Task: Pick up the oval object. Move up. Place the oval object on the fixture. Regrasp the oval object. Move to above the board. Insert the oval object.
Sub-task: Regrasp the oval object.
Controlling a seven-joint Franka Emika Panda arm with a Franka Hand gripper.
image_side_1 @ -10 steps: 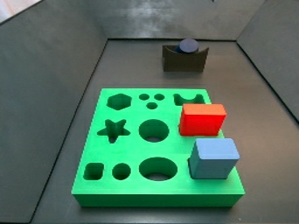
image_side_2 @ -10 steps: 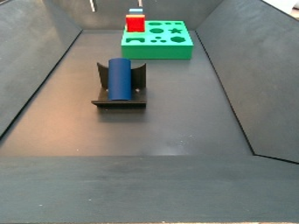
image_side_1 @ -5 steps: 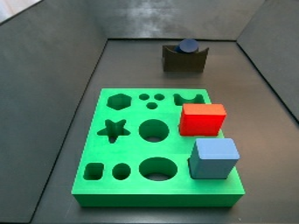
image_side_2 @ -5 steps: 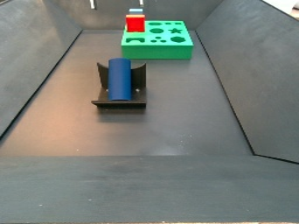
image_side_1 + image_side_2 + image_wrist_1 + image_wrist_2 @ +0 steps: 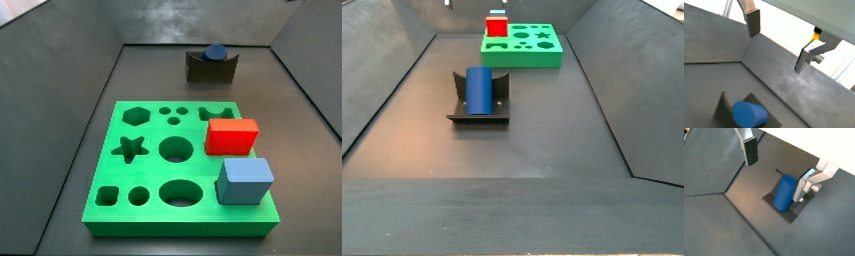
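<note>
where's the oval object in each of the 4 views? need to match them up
Wrist view: the oval object shows end-on, below the open gripper.
Wrist view: it is seen lengthwise, beside one finger.
Side view: far end of the floor, beyond the board.
Side view: mid-floor, nearer than the board.
Shared landmark: the fixture cradling it, visible in every view.

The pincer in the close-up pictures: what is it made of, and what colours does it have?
In both wrist views the pincer shows two flat silver plates with dark pads. One finger is a plain strip with a dark rectangular pad; the other finger is a stepped silver bracket with a small round screw, and an orange-yellow spot sits just above it. No cables or markings show. The side views show little of it.
</note>
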